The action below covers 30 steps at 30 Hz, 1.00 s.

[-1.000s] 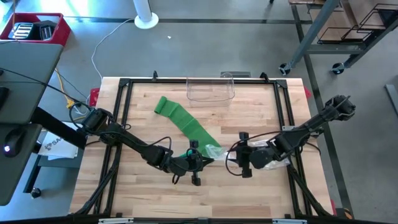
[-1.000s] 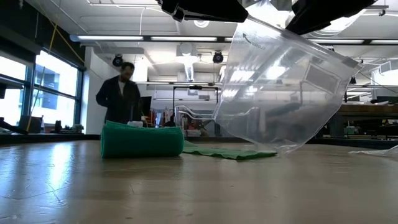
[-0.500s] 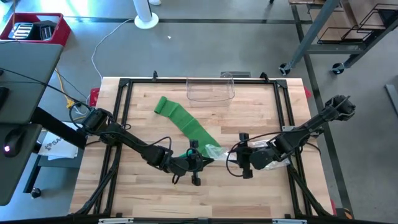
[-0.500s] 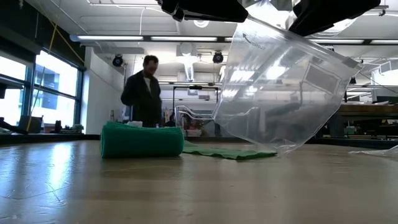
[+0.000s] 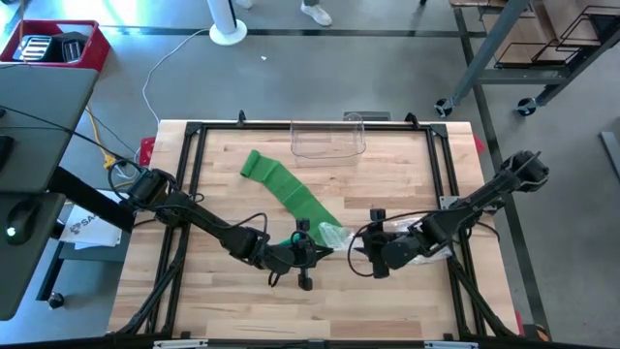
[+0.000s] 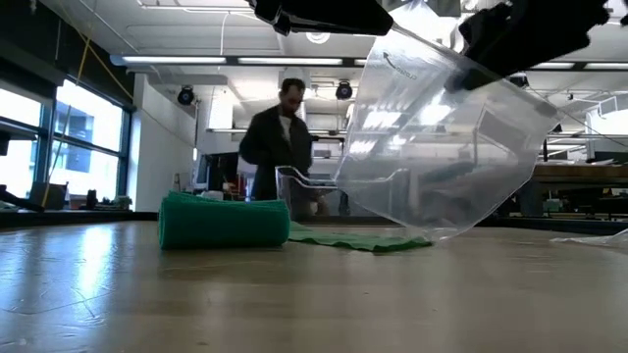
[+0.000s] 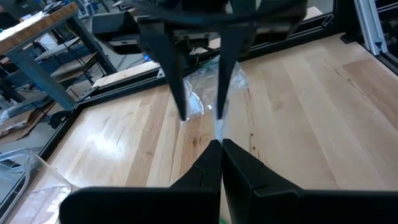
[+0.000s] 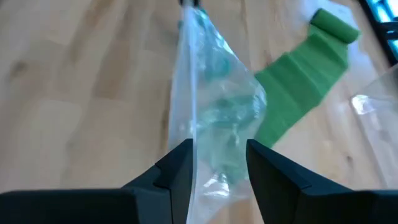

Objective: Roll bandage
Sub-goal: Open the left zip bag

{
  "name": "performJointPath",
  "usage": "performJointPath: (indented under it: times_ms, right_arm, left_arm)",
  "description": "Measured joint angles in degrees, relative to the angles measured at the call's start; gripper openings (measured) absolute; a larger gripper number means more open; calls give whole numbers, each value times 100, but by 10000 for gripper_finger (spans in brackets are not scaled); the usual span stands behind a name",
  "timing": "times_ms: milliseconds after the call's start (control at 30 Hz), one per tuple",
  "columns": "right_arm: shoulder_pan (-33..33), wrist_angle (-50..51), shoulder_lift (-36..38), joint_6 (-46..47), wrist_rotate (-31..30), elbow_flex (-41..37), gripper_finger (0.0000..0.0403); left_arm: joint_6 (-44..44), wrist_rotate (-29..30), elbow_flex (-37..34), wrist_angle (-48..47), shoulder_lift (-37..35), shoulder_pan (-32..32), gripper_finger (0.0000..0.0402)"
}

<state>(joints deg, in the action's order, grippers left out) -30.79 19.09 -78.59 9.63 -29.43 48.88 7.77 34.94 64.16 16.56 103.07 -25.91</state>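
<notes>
We count one green bandage (image 5: 289, 192) on the counter (image 5: 223, 301), partly unrolled: its rolled end lies toward the far left, and a flat strip runs diagonally toward the middle, where both arms meet. In the low view the roll (image 6: 224, 223) lies on its side with the strip trailing off behind it.

One clear plastic bag (image 6: 442, 157) hangs lifted off the wood between the two hands (only its lowest part appears to reach the surface in the low view). The left hand (image 5: 308, 244), near the centre front of the counter, has its fingers pressed together on an edge of that bag; its wrist view shows the two fingers (image 7: 205, 171) meeting with the thin film pinched between them. The right hand (image 5: 360, 250) sits just beside it, facing it, fingers apart, with the bag's crumpled body (image 8: 214, 118) lying in the gap between them; whether those fingers actually press the film we cannot tell.

One clear open container (image 5: 327, 139) stands at the counter's far edge, well apart from the hands. One person (image 6: 282, 147) stands in the room beyond.
</notes>
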Motion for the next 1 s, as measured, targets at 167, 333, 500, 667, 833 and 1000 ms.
performJointPath:
  times_ms: [167,333,500,667,833,1000]
  right_arm:
    - [4,128,-70,1,-191,0,96]
    - [4,385,-70,81,-193,28,23]
    - [4,913,-70,361,-437,495,10]
    - [-2,1412,-69,445,-1495,1056,3]
    - [129,1317,-89,305,-1496,1131,1]
    - [414,1322,-555,-124,781,1021,0]
  left_arm:
    - [-1,-15,0,-7,0,0,0]
    - [-20,26,0,28,0,0,5]
    - [-16,138,-2,57,-182,-2,45]
    - [-4,878,-2,-185,-535,-51,90]
    - [90,1278,-2,-447,-881,-239,110]
    - [90,1580,-2,-597,-1108,-437,108]
